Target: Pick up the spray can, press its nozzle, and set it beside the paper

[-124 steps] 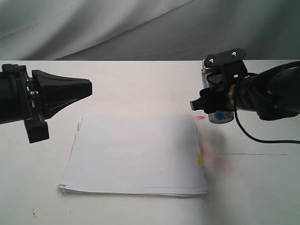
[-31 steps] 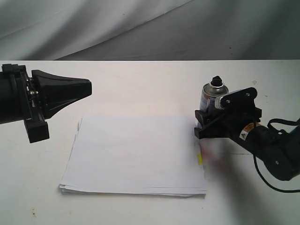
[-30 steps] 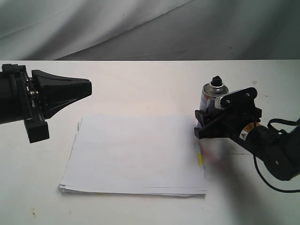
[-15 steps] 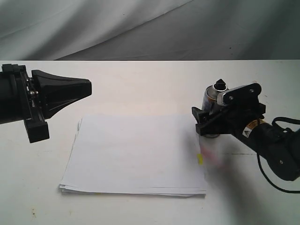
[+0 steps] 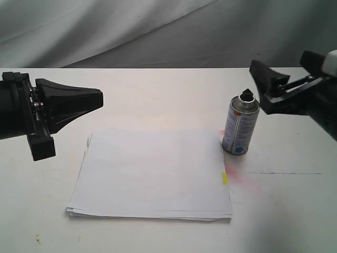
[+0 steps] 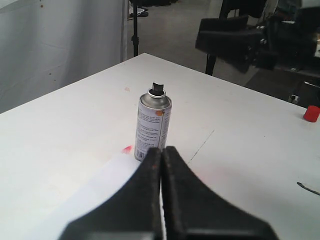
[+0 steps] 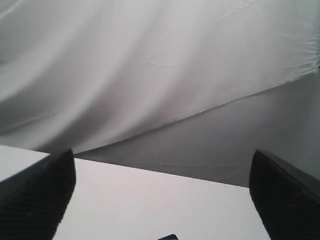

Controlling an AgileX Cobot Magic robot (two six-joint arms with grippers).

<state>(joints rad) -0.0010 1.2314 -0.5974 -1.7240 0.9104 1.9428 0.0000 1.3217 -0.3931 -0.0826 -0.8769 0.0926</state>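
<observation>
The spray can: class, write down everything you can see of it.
The spray can is a small silver metal cylinder with a printed label, a blue dot near its base and a black nozzle on a domed top. It stands upright on the white table, close beside a corner of the paper, with nothing holding it.

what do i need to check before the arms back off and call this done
1. spray can upright on the table: ok
2. Can beside the paper, off its right edge, not on it: ok
3. Right claw open, apart from the can: ok
4. Left claw shut, away from can and paper: ok
5. nozzle on top, intact: ok
6. Nozzle pressed: cannot tell; there is only a pink smear on the table by the paper's edge
</observation>
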